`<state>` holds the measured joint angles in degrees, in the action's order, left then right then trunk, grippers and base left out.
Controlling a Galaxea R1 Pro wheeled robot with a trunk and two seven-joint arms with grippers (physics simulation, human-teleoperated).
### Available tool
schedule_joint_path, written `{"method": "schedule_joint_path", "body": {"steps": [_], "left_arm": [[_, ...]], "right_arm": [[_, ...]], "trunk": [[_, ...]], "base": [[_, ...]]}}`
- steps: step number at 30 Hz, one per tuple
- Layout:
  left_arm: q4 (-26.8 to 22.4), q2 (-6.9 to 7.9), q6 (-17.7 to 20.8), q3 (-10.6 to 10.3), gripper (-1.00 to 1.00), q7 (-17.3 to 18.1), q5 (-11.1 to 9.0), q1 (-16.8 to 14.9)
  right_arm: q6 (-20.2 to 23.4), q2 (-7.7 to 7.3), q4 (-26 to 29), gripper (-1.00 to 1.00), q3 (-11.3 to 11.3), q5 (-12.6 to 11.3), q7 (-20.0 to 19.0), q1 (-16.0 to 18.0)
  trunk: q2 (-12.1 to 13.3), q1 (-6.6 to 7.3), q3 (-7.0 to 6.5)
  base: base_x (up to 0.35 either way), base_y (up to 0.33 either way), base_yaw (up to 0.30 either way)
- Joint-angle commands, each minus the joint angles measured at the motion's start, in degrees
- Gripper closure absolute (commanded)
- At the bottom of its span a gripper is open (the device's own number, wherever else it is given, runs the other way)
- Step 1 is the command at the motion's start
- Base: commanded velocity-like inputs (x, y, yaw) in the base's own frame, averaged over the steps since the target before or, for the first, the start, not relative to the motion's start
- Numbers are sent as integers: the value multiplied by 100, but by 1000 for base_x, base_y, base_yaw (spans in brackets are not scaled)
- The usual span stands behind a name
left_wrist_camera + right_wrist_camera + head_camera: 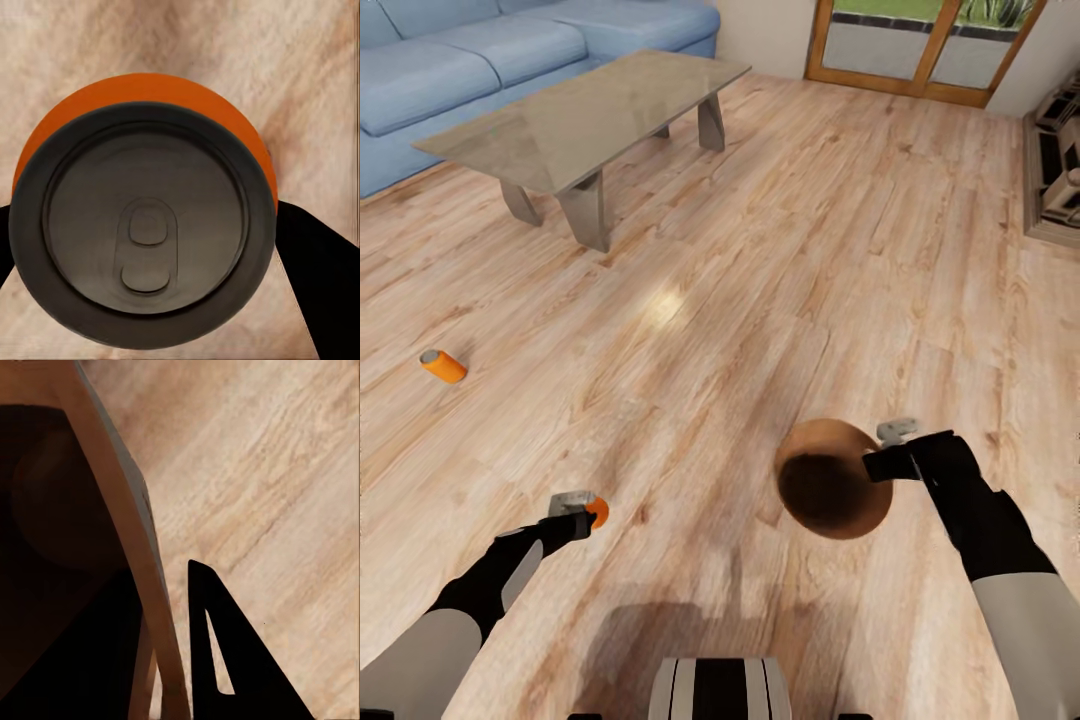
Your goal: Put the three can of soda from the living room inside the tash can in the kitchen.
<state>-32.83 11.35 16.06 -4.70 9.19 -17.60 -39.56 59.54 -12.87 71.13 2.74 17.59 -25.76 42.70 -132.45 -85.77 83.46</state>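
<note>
A: The left claw (582, 508) had an orange can (598, 512) pinched between its fingers, lid toward the wrist camera, above the wood floor (780, 280).

B: And the right claw (890, 450) was clamped on the bin's (830, 492) rim, one finger (225, 660) outside the wall. The bin hung over the floor, brown inside showing.

A: A second orange can (443, 366) stood upright near the floor's left edge, well apart from the glass bench (575, 115).

B: Light, thin-walled, slick, I'd judge; best gripped across the middle. The blue can? Couldn't find it.
</note>
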Motion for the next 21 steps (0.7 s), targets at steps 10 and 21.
{"method": "schedule_joint_path", "body": {"steps": [10,21], "left_arm": [[35,7,1,55,100,1106,-6,7],[46,48,10,67,100,1768,-25,9]], "right_arm": [[-339,10,64,100,78,-625,-129,-95],[-525,8,49,100,99,-601,-417,-191]], "trunk": [[402,221,-181],[844,462,-378]], "base": [[0,0,0],[0,0,0]]}}
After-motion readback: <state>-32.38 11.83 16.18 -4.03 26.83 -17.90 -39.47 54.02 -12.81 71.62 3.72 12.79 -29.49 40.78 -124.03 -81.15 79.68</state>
